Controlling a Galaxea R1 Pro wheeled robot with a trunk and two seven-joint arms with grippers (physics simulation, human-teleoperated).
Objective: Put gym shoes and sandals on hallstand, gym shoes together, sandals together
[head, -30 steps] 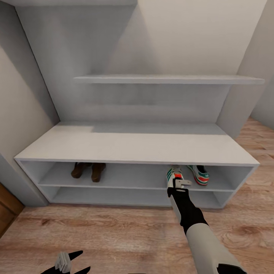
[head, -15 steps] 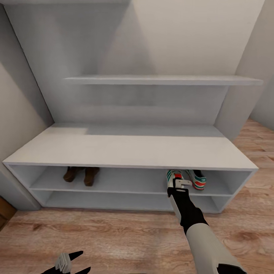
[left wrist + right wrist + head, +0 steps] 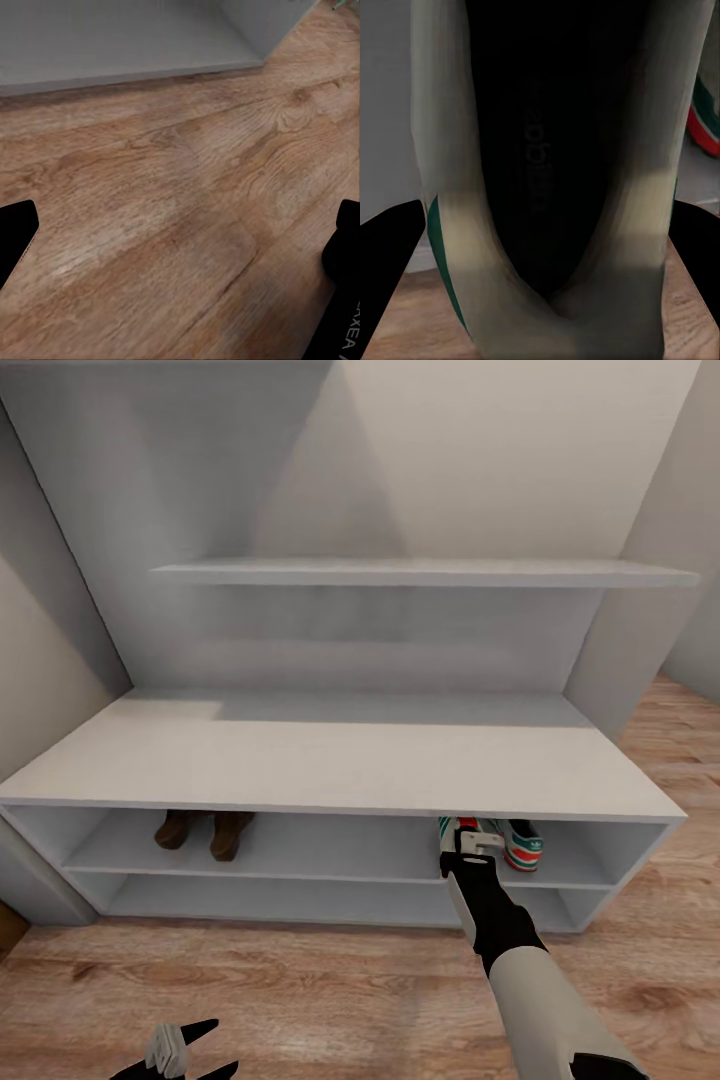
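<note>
Hallstand (image 3: 330, 760) first: its pale grey bench top spans the head view, with two open shelf rows beneath and a staggered shelf on the tall back panel. Corridor floor (image 3: 300, 980) of wood-grain planks runs in front of it.

On the upper open row, towards the robot's left, the two sandals (image 3: 203, 832) stand side by side, toes pointing into the rack. Towards the right of that same row, one gym shoe (image 3: 518, 844) already rests on the shelf, heel towards the robot.

The right gripper (image 3: 468, 848) reaches to the front edge of that row, clamped on the second gym shoe (image 3: 547, 172), whose opening and heel loom close in the right wrist view. Its long axis appears to run straight into the shelf, parallel to its mate, which lies just beside it on the robot's right. Judging by this, the shoe is at the shelf's mouth and wants easing further in and setting down. The bench top's front lip sits close above the gripper, so headroom looks tight; the shelf to the left is open.

The left gripper (image 3: 180, 1052) hangs low over the floor with fingers (image 3: 15, 232) spread apart, holding nothing.
</note>
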